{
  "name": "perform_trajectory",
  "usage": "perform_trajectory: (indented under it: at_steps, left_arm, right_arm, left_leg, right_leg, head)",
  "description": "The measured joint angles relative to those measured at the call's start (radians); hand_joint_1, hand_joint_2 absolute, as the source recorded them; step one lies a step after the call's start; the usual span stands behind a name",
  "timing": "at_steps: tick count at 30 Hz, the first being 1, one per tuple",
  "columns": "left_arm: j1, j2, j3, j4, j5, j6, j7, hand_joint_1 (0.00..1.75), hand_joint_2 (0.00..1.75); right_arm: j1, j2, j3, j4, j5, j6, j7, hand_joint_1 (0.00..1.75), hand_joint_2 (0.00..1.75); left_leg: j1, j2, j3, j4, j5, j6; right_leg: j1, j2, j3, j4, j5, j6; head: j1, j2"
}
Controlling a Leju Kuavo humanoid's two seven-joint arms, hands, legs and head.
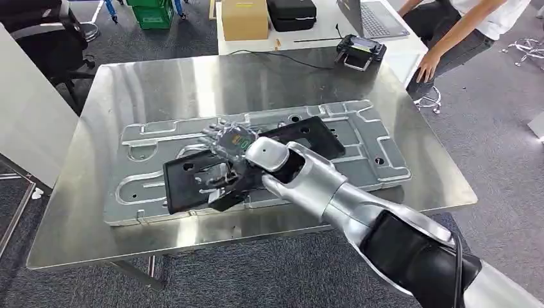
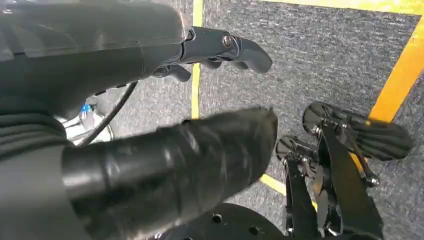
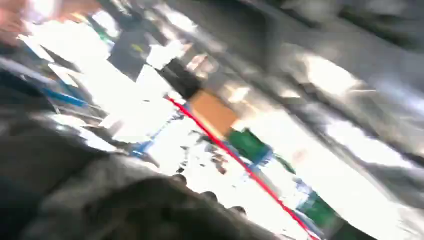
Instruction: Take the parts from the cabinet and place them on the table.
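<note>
Setting a black part down on the steel table, my right hand is at the point where a careless release could undo the placement. The black part lies slantwise on top of a larger silver plate already resting on the table, not on bare steel, so it may slide across that machined surface if I let go while it is tilted or drag it as I draw back. A fingertip caught under its edge could also flip it or shove the silver plate beneath. I judge the safest exit to be keeping the fingers cleanly spread, then a straight lift away.

My right fingers are extended over the middle of the black part and touching it, with the thumb side under my palm; they look spread rather than closed on it, though blur over the fingertips keeps me from being sure. The right wrist view is smeared by motion and tells me nothing further.

My left hand hangs beside my body over grey carpet with yellow floor lines, thumb and fingers apart, holding nothing.

Beyond my right fingers, across the table, a person leans at a white desk.
</note>
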Motion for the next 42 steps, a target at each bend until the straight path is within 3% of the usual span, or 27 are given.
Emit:
perform_trajectory:
  at_steps: [6, 12, 18, 19, 21, 23, 24, 25, 26, 27, 29, 30, 31, 33, 35, 36, 37, 38, 39, 40, 41, 42]
  left_arm:
    - [0.001, -0.043, 0.006, -0.01, -0.028, 0.03, -0.007, 0.0, 0.0]
    - [0.001, -0.047, 0.026, -0.013, -0.053, 0.027, -0.008, 0.0, 0.0]
    - [0.002, -0.047, 0.048, -0.013, -0.084, 0.029, -0.007, 0.0, 0.0]
    - [0.002, -0.048, 0.051, -0.013, -0.091, 0.033, -0.006, 0.0, 0.0]
    - [0.002, -0.056, 0.052, -0.016, -0.105, 0.05, -0.006, 0.0, 0.0]
    - [0.002, -0.063, 0.052, -0.021, -0.12, 0.075, -0.006, 0.0, 0.0]
    - [0.003, -0.066, 0.052, -0.024, -0.126, 0.084, -0.005, 0.0, 0.0]
    - [0.003, -0.069, 0.053, -0.028, -0.133, 0.093, -0.002, 0.0, 0.0]
    - [0.003, -0.074, 0.054, -0.031, -0.137, 0.098, 0.0, 0.0, 0.0]
    - [0.004, -0.077, 0.056, -0.035, -0.137, 0.1, 0.002, 0.0, 0.0]
    - [0.004, -0.082, 0.058, -0.04, -0.143, 0.101, 0.004, 0.0, 0.0]
    - [0.004, -0.085, 0.059, -0.043, -0.143, 0.102, 0.005, 0.0, 0.0]
    - [0.004, -0.088, 0.06, -0.045, -0.146, 0.102, 0.005, 0.0, 0.0]
    - [0.005, -0.091, 0.066, -0.052, -0.158, 0.106, 0.006, 0.0, 0.0]
    - [0.009, -0.096, 0.071, -0.06, -0.175, 0.118, 0.01, 0.0, 0.0]
    - [0.012, -0.097, 0.072, -0.066, -0.18, 0.129, 0.014, 0.0, 0.0]
    - [0.012, -0.099, 0.076, -0.072, -0.184, 0.154, 0.028, 0.0, 0.0]
    - [0.009, -0.092, 0.081, -0.076, -0.185, 0.174, 0.051, 0.0, 1.75]
    - [0.006, -0.077, 0.088, -0.074, -0.185, 0.176, 0.073, 0.0, 1.75]
    - [0.004, -0.059, 0.095, -0.07, -0.185, 0.174, 0.084, 0.0, 1.75]
    - [0.002, -0.034, 0.101, -0.066, -0.185, 0.174, 0.091, 0.0, 1.75]
    - [-0.002, -0.015, 0.107, -0.063, -0.187, 0.175, 0.095, 0.0, 1.75]
  right_arm:
    - [0.046, -0.024, 0.069, -0.127, -0.049, 0.006, -0.001, 0.0, 0.0]
    - [0.049, -0.042, 0.113, -0.191, -0.095, 0.008, -0.003, 0.0, 0.0]
    - [0.056, -0.051, 0.131, -0.237, -0.112, -0.031, 0.014, 0.0, 0.0]
    - [0.057, -0.052, 0.132, -0.246, -0.108, -0.044, 0.021, 0.0, 0.0]
    - [0.063, -0.058, 0.132, -0.266, -0.094, -0.076, 0.037, 0.0, 0.0]
    - [0.084, -0.07, 0.132, -0.29, -0.069, -0.118, 0.059, 0.0, 0.0]
    - [0.101, -0.076, 0.132, -0.302, -0.059, -0.132, 0.068, 0.0, 0.0]
    - [0.12, -0.084, 0.132, -0.316, -0.048, -0.142, 0.074, 0.0, 0.0]
    - [0.135, -0.089, 0.132, -0.328, -0.044, -0.147, 0.077, 0.0, 0.0]
    - [0.144, -0.093, 0.132, -0.342, -0.04, -0.15, 0.08, 0.0, 0.0]
    - [0.147, -0.096, 0.132, -0.359, -0.036, -0.15, 0.083, 0.0, 0.0]
    - [0.148, -0.099, 0.132, -0.367, -0.034, -0.151, 0.084, 0.0, 0.0]
    - [0.152, -0.1, 0.131, -0.374, -0.032, -0.152, 0.084, 0.0, 1.75]
    - [0.161, -0.104, 0.129, -0.387, -0.026, -0.163, 0.082, 0.0, 1.75]
    - [0.184, -0.108, 0.117, -0.414, -0.016, -0.189, 0.081, 0.0, 1.75]
    - [0.198, -0.108, 0.112, -0.429, -0.012, -0.198, 0.081, 0.0, 1.75]
    - [0.211, -0.11, 0.106, -0.445, -0.01, -0.208, 0.081, 0.0, 1.75]
    - [0.224, -0.114, 0.099, -0.462, -0.01, -0.221, 0.071, 0.0, 1.75]
    - [0.236, -0.12, 0.092, -0.476, -0.012, -0.232, 0.059, 0.0, 1.75]
    - [0.247, -0.127, 0.086, -0.486, -0.013, -0.24, 0.049, 0.0, 1.75]
    - [0.257, -0.133, 0.078, -0.496, -0.014, -0.245, 0.044, 0.0, 1.75]
    - [0.265, -0.137, 0.071, -0.506, -0.014, -0.248, 0.042, 0.0, 1.75]
  left_leg:
    - [0.0, 0.0, 0.0, 0.0, -0.001, 0.0]
    - [-0.003, 0.0, 0.0, 0.004, -0.005, 0.005]
    - [-0.008, 0.0, 0.001, 0.007, -0.009, 0.015]
    - [-0.002, 0.001, 0.004, -0.002, -0.006, 0.019]
    - [0.003, 0.006, 0.012, -0.014, 0.0, 0.024]
    - [0.003, 0.007, 0.012, -0.013, 0.0, 0.026]
    - [0.003, 0.007, 0.011, -0.013, -0.001, 0.026]
    - [0.004, 0.007, 0.011, -0.012, -0.001, 0.025]
    - [0.004, 0.007, 0.01, -0.01, -0.001, 0.025]
    - [0.004, 0.007, 0.009, -0.007, -0.001, 0.024]
    - [0.004, 0.007, 0.006, 0.0, -0.002, 0.02]
    - [0.003, 0.007, 0.004, 0.002, -0.001, 0.014]
    - [0.003, 0.005, 0.004, 0.0, 0.003, 0.006]
    - [0.005, 0.004, 0.001, -0.003, 0.014, -0.01]
    - [0.007, 0.004, -0.004, 0.0, 0.009, -0.022]
    - [0.007, 0.007, -0.016, 0.027, -0.029, -0.025]
    - [0.011, 0.009, -0.037, 0.09, -0.084, -0.03]
    - [0.014, 0.011, -0.063, 0.172, -0.137, -0.035]
    - [0.017, 0.014, -0.085, 0.251, -0.178, -0.04]
    - [0.02, 0.015, -0.093, 0.299, -0.195, -0.044]
    - [0.021, 0.015, -0.079, 0.3, -0.187, -0.047]
    - [0.02, 0.015, -0.039, 0.254, -0.162, -0.047]
  right_leg:
    - [0.0, 0.0, -0.001, 0.0, 0.0, 0.0]
    - [-0.003, 0.0, 0.001, -0.001, -0.002, 0.004]
    - [-0.008, 0.0, 0.005, -0.002, -0.004, 0.016]
    - [-0.005, 0.001, 0.006, 0.001, -0.006, 0.018]
    - [-0.007, -0.001, -0.008, 0.047, -0.052, 0.031]
    - [-0.017, -0.001, -0.079, 0.199, -0.135, 0.041]
    - [-0.02, -0.001, -0.111, 0.267, -0.16, 0.044]
    - [-0.024, -0.001, -0.13, 0.305, -0.161, 0.046]
    - [-0.028, -0.001, -0.125, 0.29, -0.134, 0.048]
    - [-0.03, -0.001, -0.1, 0.235, -0.093, 0.048]
    - [-0.031, -0.001, -0.006, 0.05, -0.009, 0.043]
    - [-0.028, 0.001, 0.012, 0.012, -0.023, 0.038]
    - [-0.02, 0.001, 0.009, 0.02, 0.001, 0.032]
    - [-0.017, 0.0, 0.004, 0.015, 0.0, 0.025]
    - [-0.03, -0.004, 0.001, -0.004, 0.021, 0.007]
    - [-0.029, -0.005, -0.003, -0.007, 0.029, -0.001]
    - [-0.029, -0.007, -0.012, -0.007, 0.035, -0.009]
    - [-0.028, -0.008, -0.021, -0.007, 0.041, -0.01]
    - [-0.026, -0.01, -0.031, -0.005, 0.047, -0.01]
    - [-0.025, -0.012, -0.039, -0.003, 0.052, -0.009]
    - [-0.024, -0.014, -0.049, 0.002, 0.056, -0.009]
    - [-0.024, -0.016, -0.058, 0.008, 0.058, -0.007]
  head:
    - [0.0, 0.0]
    - [0.0, 0.0]
    - [0.0, 0.0]
    - [0.0, 0.0]
    - [0.002, 0.0]
    - [0.001, 0.0]
    - [0.002, 0.0]
    - [0.002, 0.0]
    - [0.002, 0.0]
    - [0.001, 0.0]
    - [0.002, 0.0]
    - [0.0, 0.0]
    - [0.002, 0.0]
    - [0.001, 0.0]
    - [0.001, 0.0]
    - [0.001, 0.0]
    - [0.0, 0.0]
    - [0.0, 0.0]
    - [0.001, 0.0]
    - [0.001, 0.0]
    - [0.001, 0.0]
    - [0.0, 0.0]
